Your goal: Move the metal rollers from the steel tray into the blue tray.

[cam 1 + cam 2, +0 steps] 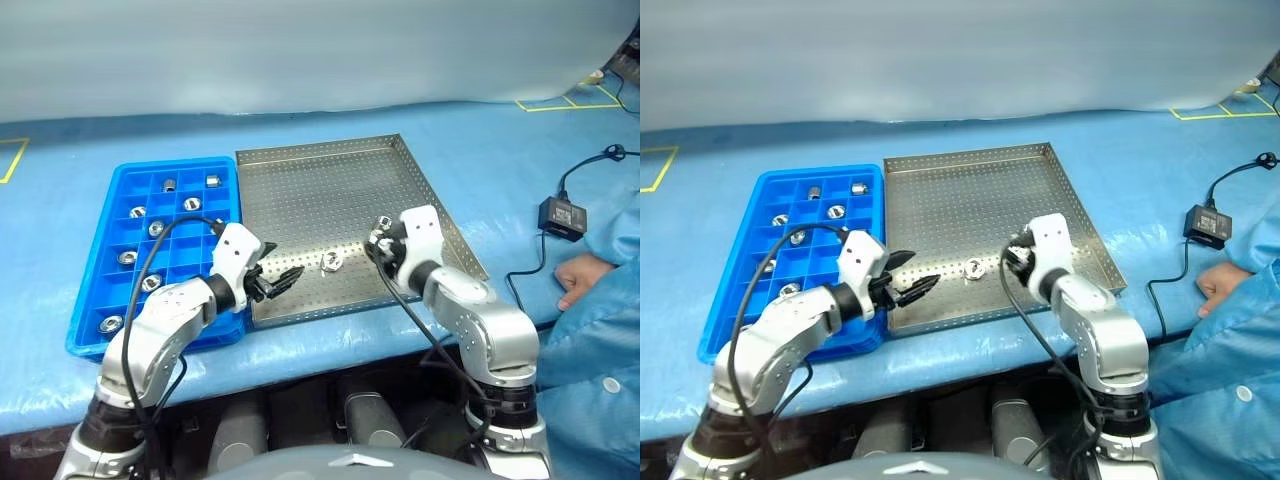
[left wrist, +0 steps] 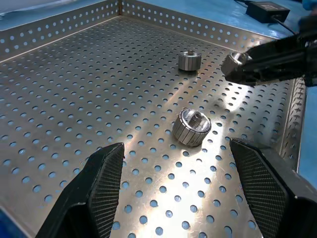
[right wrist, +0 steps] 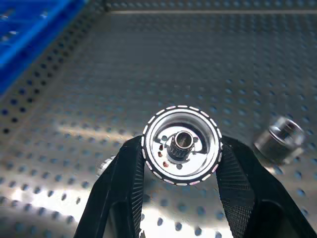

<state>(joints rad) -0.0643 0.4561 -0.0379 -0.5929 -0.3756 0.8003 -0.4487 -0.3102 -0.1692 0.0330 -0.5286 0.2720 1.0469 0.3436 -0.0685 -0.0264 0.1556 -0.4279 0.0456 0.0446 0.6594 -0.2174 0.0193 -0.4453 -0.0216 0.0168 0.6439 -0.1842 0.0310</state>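
Right gripper [image 3: 181, 148] fingers clenched on metal roller [image 3: 182, 144] above steel tray [image 1: 300, 180]. Left gripper [image 2: 181, 193] fingers released, over near-left tray edge. Two rollers [image 2: 191, 127] remain. Risk: rim-only pinch; roller could slip before blue tray [image 1: 95, 300].

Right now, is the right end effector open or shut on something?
Shut on a metal roller: the right end effector has both black fingers pressed against the roller's rim, above the steel tray.
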